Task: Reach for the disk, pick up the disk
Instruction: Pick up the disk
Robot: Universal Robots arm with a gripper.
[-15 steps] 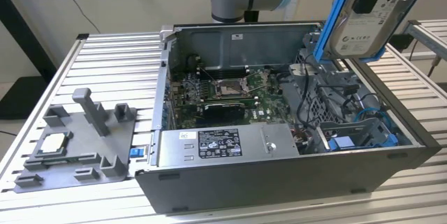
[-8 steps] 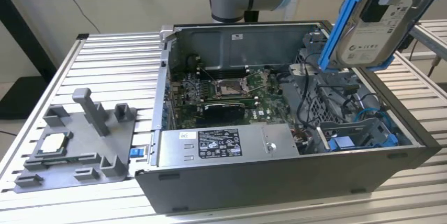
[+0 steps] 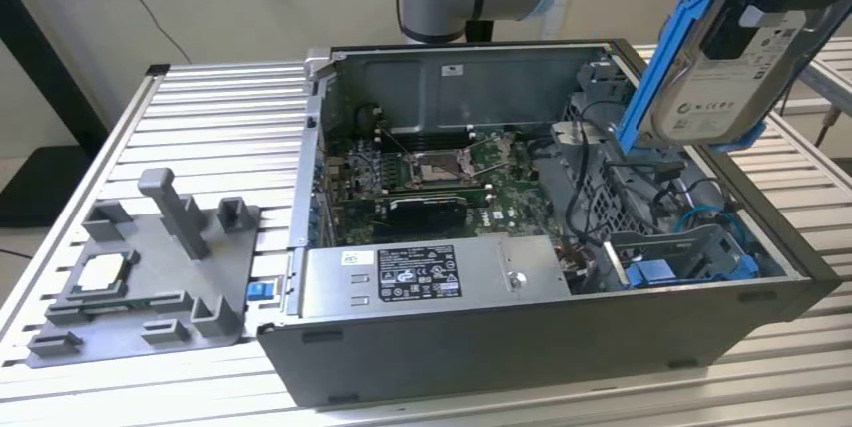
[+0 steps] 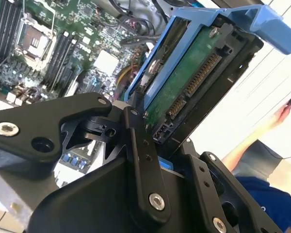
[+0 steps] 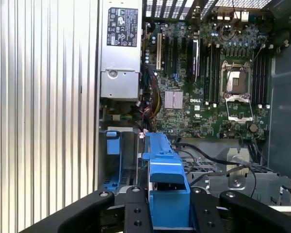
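The disk (image 3: 712,78), a silver hard drive with a white label in a bright blue bracket, hangs upright in the air above the open computer case (image 3: 533,347), at the exterior view's upper right. My gripper (image 3: 748,16) is shut on it from above. In the second wrist view the disk's green circuit board (image 4: 184,82) and connector sit between my black fingers (image 4: 138,126). In the first wrist view the blue bracket (image 5: 165,165) is clamped in my gripper (image 5: 169,196), above the drive bay.
Below lie the motherboard (image 3: 426,183), the grey power supply box (image 3: 426,275), loose cables and a blue drive bay (image 3: 665,267). A grey fixture (image 3: 147,277) with a processor chip rests on the slatted table at the exterior view's left. A person's hand (image 4: 281,116) shows beside the table.
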